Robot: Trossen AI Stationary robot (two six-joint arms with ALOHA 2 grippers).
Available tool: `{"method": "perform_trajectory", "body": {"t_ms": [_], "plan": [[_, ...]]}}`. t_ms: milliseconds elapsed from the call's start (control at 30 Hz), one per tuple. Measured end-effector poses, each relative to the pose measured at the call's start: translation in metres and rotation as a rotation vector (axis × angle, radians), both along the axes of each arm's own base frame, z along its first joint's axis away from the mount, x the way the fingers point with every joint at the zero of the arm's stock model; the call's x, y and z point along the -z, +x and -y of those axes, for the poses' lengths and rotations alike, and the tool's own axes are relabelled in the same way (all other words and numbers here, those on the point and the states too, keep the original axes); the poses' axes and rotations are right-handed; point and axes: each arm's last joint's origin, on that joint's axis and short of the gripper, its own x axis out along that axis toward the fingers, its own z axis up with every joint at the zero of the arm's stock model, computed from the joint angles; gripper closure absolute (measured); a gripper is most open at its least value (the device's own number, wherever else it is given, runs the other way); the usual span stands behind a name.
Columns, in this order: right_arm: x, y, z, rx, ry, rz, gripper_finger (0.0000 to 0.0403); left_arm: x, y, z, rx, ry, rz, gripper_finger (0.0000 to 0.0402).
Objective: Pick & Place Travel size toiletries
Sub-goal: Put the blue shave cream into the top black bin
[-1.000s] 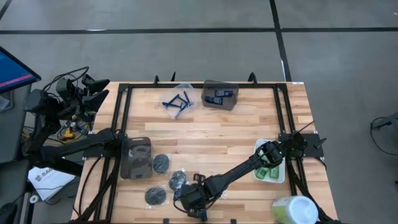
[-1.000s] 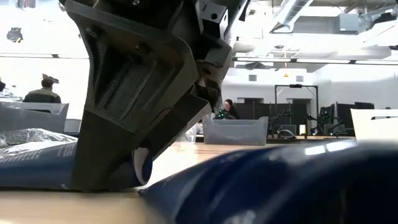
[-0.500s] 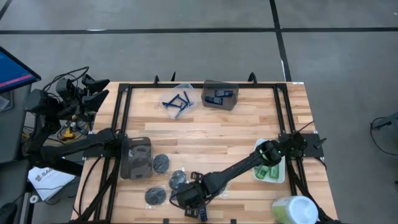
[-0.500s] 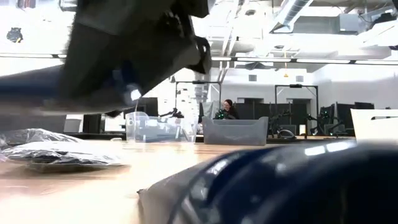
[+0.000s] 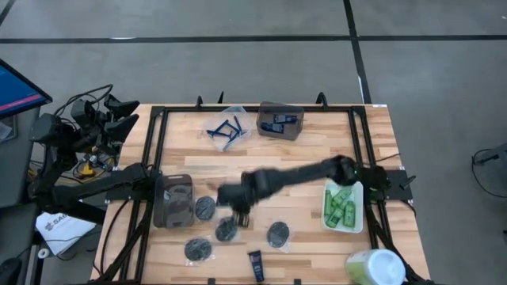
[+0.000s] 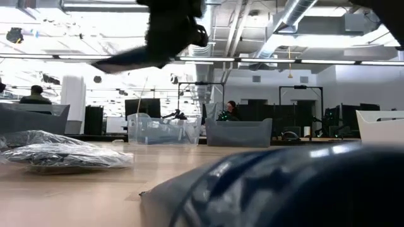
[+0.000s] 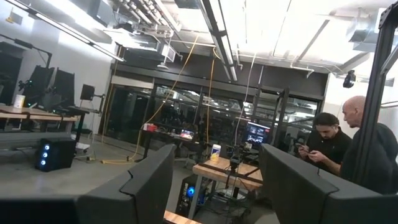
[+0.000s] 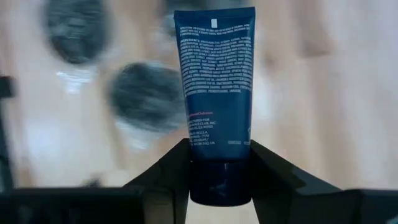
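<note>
1. The right gripper (image 8: 219, 163) was clamped on a navy tube (image 8: 216, 93), its 2 fingers pinching the cap end while the printed flat body stuck out ahead of them.
2. In the high view the right gripper (image 5: 235, 199) was over the middle of the wooden table (image 5: 317, 154), above the wrapped dark discs (image 5: 277, 234), so the tube was carried clear of the surface.
3. The tube looked light and soft-walled; I judged that a grip on the body would squash it, so the stiff cap and shoulder were the sound place to hold.
4. Its glossy skin probably slipped easily, and a long body held by 1 end could swing under a fast move.
5. A second navy tube (image 5: 255, 265) lay at the near edge of the table, and more navy items sat in the grey bin (image 5: 280, 122) at the far edge.
6. The blue razors (image 5: 224, 130) lay in the clear bin beside it, and the green mini bottles (image 5: 341, 206) filled the white tray (image 5: 327, 225).
7. The left gripper (image 7: 214, 186) waited off the table's left side, fingers spread apart and empty.
</note>
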Motion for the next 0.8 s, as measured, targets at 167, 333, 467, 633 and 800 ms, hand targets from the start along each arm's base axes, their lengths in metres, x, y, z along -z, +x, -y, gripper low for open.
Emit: {"method": "perform_trajectory", "body": {"t_ms": [167, 333, 467, 633, 800], "plan": [[-0.022, -0.006, 0.075, 0.102, -0.037, -0.031, 0.0275, 0.000, 0.000, 0.000, -0.001, 0.002, 0.000, 0.0170], [-0.036, -0.018, 0.154, 0.269, -0.052, -0.049, 0.0251, 0.000, 0.000, 0.000, -0.001, 0.002, -0.001, 0.0170], [-0.039, -0.038, 0.213, 0.401, -0.047, -0.128, 0.0267, 0.000, 0.000, 0.000, -0.001, 0.001, -0.001, 0.0170], [-0.036, -0.068, 0.270, 0.474, -0.039, -0.262, 0.0300, 0.000, 0.000, 0.000, -0.001, 0.001, -0.002, 0.0170], [-0.035, -0.084, 0.294, 0.477, 0.024, -0.306, 0.0314, 0.000, 0.000, 0.000, -0.001, -0.001, -0.005, 0.0170]]}}
